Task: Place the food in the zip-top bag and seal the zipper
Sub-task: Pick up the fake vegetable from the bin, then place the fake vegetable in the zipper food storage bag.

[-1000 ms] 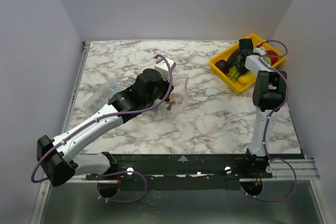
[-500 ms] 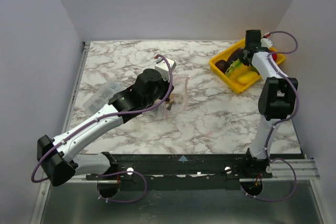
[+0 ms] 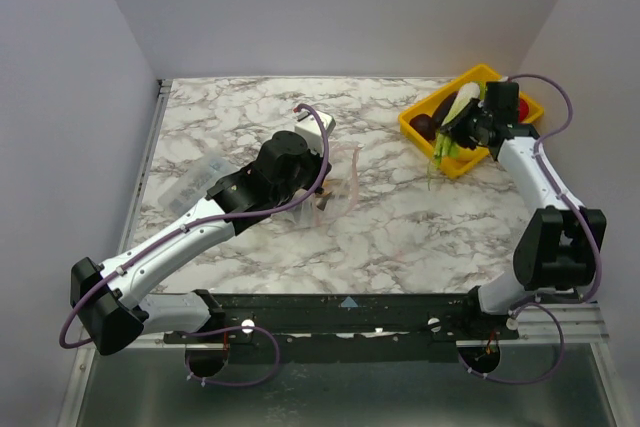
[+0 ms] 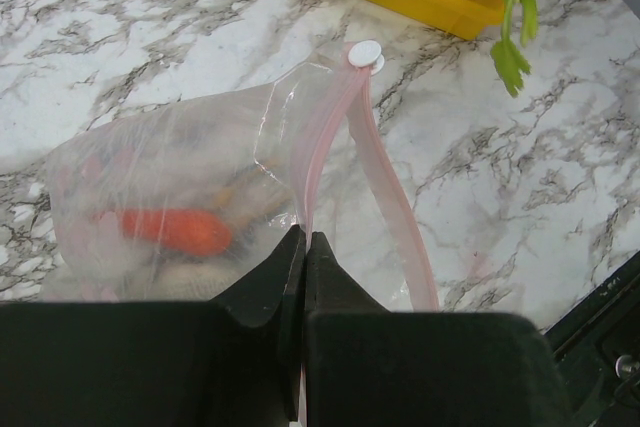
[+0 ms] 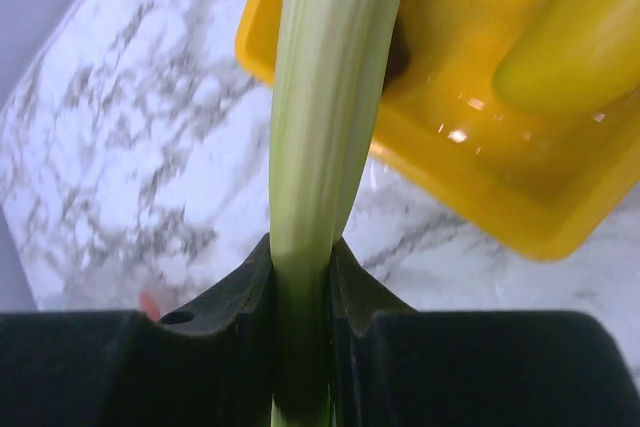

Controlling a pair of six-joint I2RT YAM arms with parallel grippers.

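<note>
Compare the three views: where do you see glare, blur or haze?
Right wrist view: the green stalk fills the frame close up and looks soft; small white glints sit on the yellow tray. Left wrist view: the zip-top bag hazes its contents. Top view: even light, faint shadows on the marble table.

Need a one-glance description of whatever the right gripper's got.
Find the yellow tray in the far right corner of the marble table. At its near edge the right gripper clamps a long thin stalk, whitish at one end, with green leaves dangling past the rim. Unlike the yellow lemon and dark eggplant in the tray, it is slender and two-toned.
</note>
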